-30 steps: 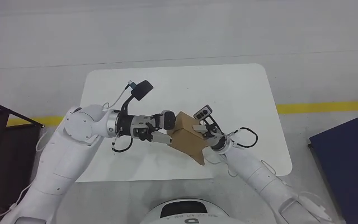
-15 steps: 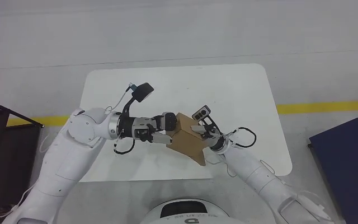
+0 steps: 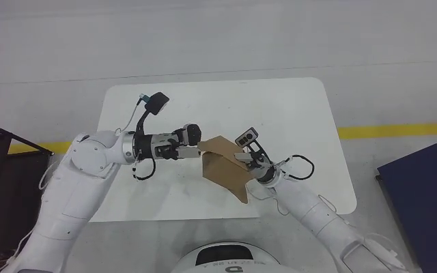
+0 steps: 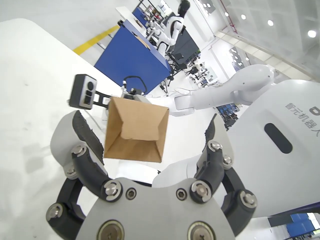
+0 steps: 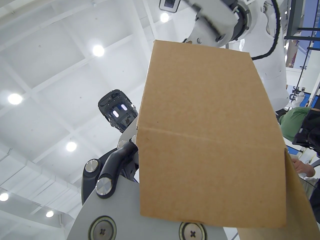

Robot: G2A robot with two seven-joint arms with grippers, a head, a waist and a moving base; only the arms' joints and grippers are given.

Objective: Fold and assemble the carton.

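A: Over the near half of the table [image 3: 293, 109], about midway between its left and right edges, is that the carton [image 3: 225, 172]?

B: Yes. It is brown cardboard, tilted, with one corner pointing toward the near edge. I cannot tell whether that corner touches the tabletop.

A: What has hold of it?

B: The right gripper [image 3: 246, 158]. It is clamped on the end of the carton that faces the table's right edge. In the right wrist view a flat side panel with one crease across it lies right against the gripper. The cardboard hides most of the fingers.

A: And the left gripper [image 3: 196, 134]?

B: It sits just beside the carton, on the side toward the table's left edge. Its fingers [image 4: 85, 136] are spread wide and hold nothing. The black pads face each other across a broad gap.

A: What does its camera look at?

B: It looks straight into the carton's open end. The four walls form a square mouth, and flaps are folded in across the far end.

A: Does the left gripper touch the cardboard?

B: It is close to the upper corner, but I cannot tell whether they touch.
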